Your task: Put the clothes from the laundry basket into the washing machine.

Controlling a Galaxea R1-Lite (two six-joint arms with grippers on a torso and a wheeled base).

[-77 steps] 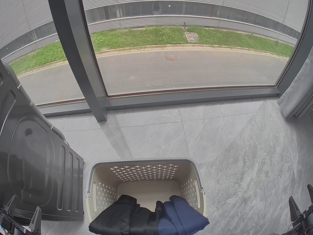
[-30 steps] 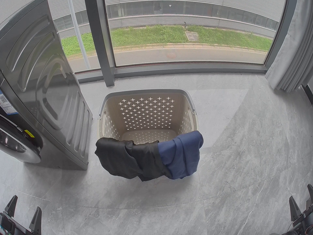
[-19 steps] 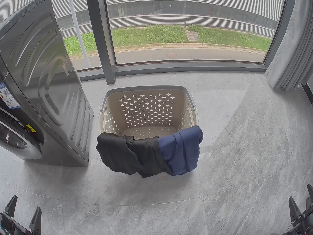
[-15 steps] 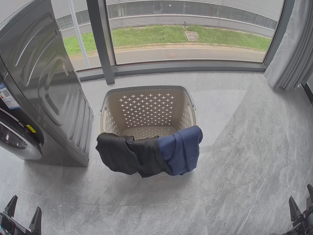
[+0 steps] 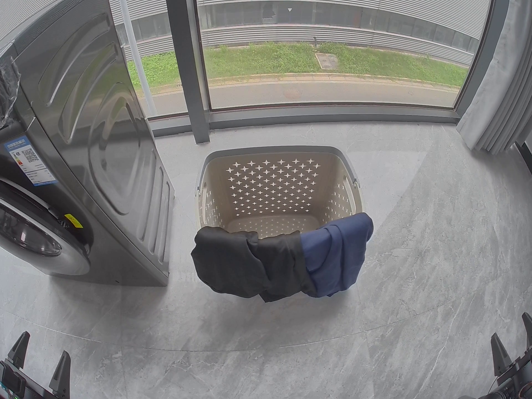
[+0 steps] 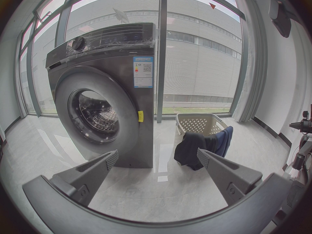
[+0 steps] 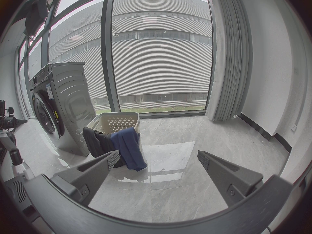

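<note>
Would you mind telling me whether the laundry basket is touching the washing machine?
Apart. The head view shows a strip of bare floor between the laundry basket and the side panel of the washing machine.

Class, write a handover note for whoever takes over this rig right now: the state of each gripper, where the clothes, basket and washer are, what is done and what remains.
Left gripper: open, empty, held low, apart from the clothes.
Right gripper: open, empty, also low.
Laundry basket: on the floor by the window, to the right of the washing machine.
Black garment and blue garment: draped side by side over the basket's near rim, black nearer the machine.
Done: no garment picked up yet.
Left: move both garments into the machine. Its door looks shut, so check that first.
</note>
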